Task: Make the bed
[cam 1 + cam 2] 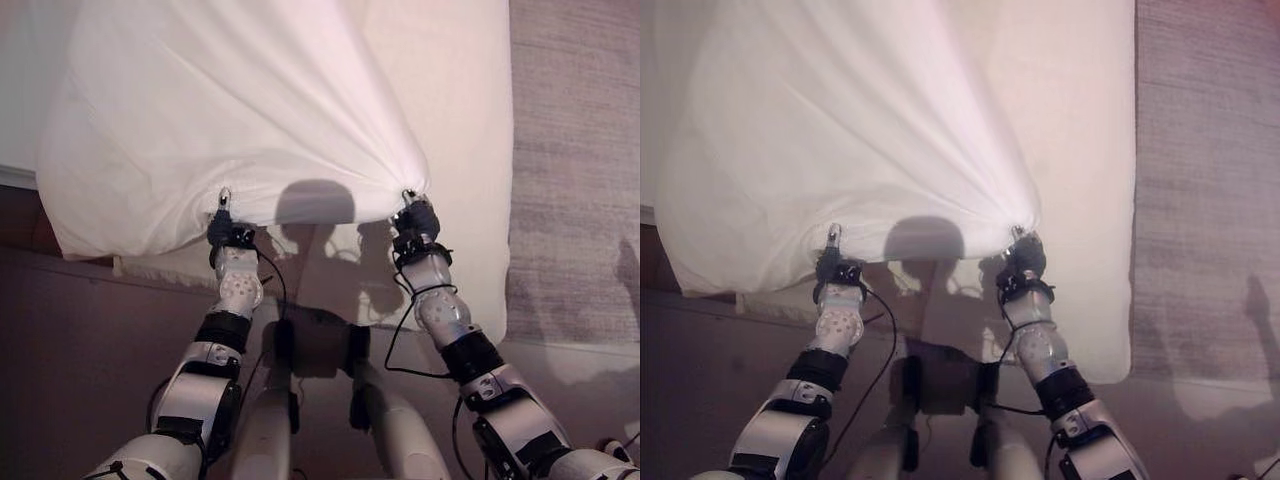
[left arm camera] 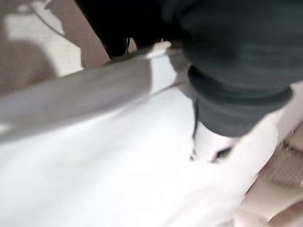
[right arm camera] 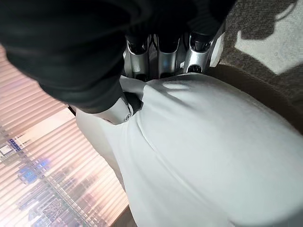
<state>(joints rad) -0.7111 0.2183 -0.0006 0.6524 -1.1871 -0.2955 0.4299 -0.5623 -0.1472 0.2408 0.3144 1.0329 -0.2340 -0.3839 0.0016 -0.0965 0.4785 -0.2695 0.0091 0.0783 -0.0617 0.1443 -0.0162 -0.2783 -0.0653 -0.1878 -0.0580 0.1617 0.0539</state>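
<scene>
The bed [image 1: 470, 150] lay before me, its pale mattress running up and away, with a grey carpet [image 1: 575, 150] along its right side and a darker floor [image 1: 90, 340] near my feet. Over the bed hung the white sheet [image 1: 250, 110], lifted clear of the mattress along its near edge and billowing like a tent, with folds fanning out from two gathered points.

I judged the sheet light, thin and very soft, with no stiffness of its own: it would sag wherever it was not held, catch air when swung, and could slip through a loose pinch. The best places to hold it seemed to be along the near hem, well apart, so the edge stayed taut between the two holds.

That is where I had it. My left hand [image 1: 222, 225] was at the near hem toward the sheet's left side, fingers closing on a bunch of cloth, the fabric drawn into creases there. My right hand [image 1: 412, 215] was curled round the hem further right, where the folds gathered most tightly; my right wrist view showed the thumb over the cloth and the fingers beneath it. The hem sagged a little between my two hands, and the sheet's left corner drooped past the bed's edge.
</scene>
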